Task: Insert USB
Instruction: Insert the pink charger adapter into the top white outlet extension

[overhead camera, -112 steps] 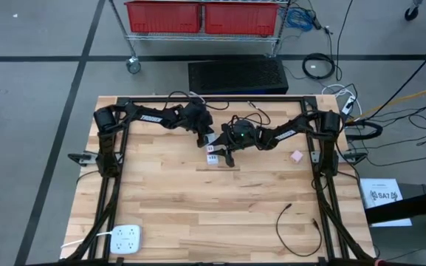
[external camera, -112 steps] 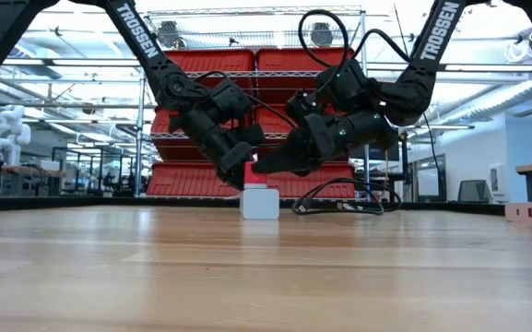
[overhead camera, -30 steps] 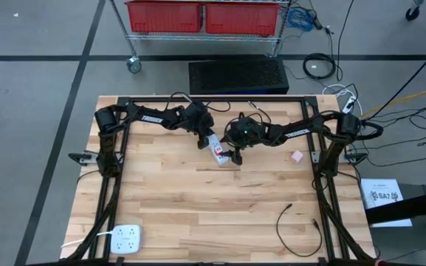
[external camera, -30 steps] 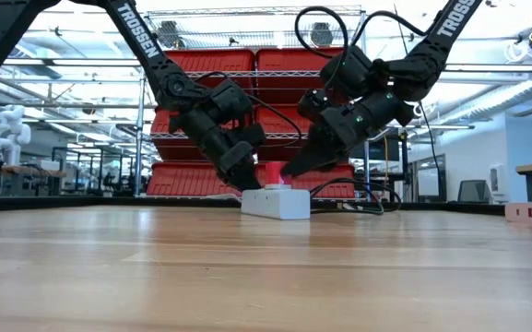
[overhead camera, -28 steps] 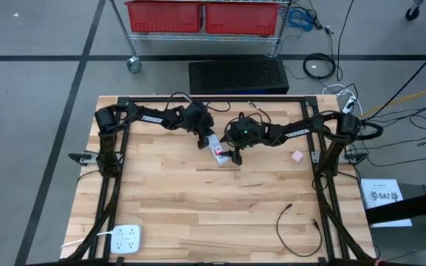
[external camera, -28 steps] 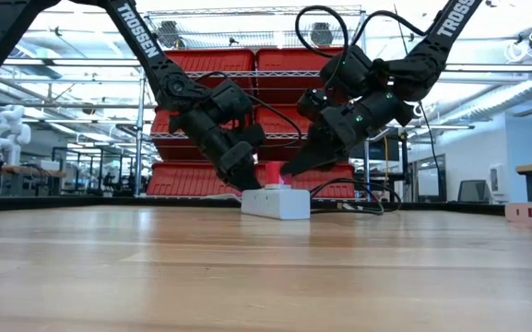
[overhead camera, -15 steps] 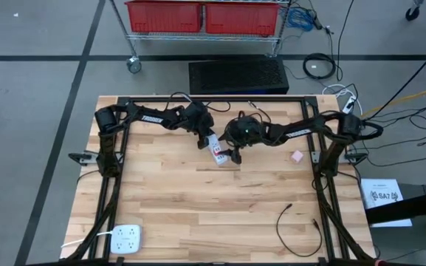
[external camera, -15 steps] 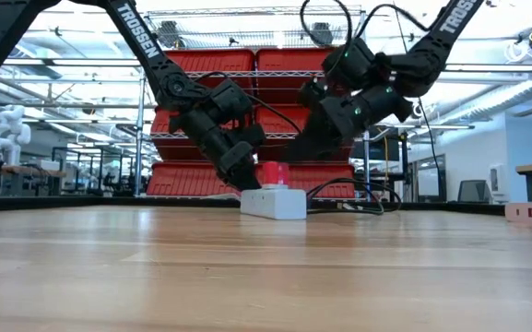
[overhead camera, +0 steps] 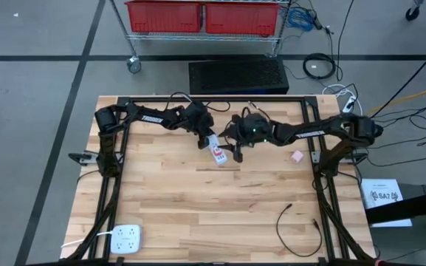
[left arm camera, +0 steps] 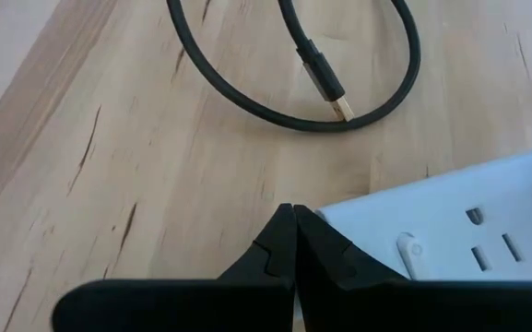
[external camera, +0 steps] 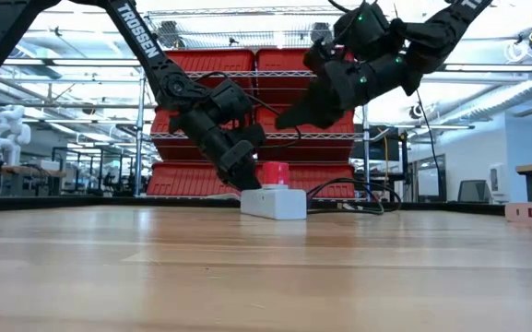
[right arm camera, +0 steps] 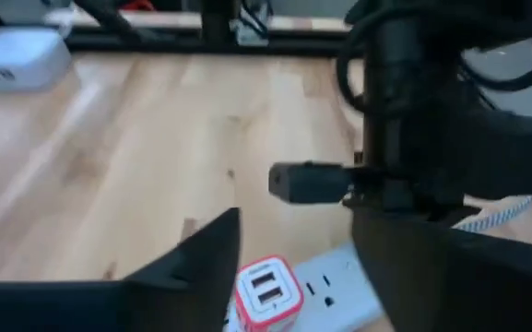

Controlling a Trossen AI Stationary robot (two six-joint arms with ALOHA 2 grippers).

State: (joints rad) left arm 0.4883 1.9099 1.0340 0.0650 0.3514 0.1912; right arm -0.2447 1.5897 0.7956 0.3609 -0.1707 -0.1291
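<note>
Pressed together, the left end effector [external camera: 245, 181] was seen resting against the end of the white power strip [external camera: 274, 203] on the bench [external camera: 266, 277]. A red-and-white USB charger [external camera: 274, 174] was seen plugged upright into the strip's top. Above it, apart from the charger, the right end effector [external camera: 289, 118] was held with its fingers [right arm camera: 201, 249] spread and nothing between them. A loose black USB cable [left arm camera: 321, 78] was seen lying on the wood just beyond the strip.
</note>
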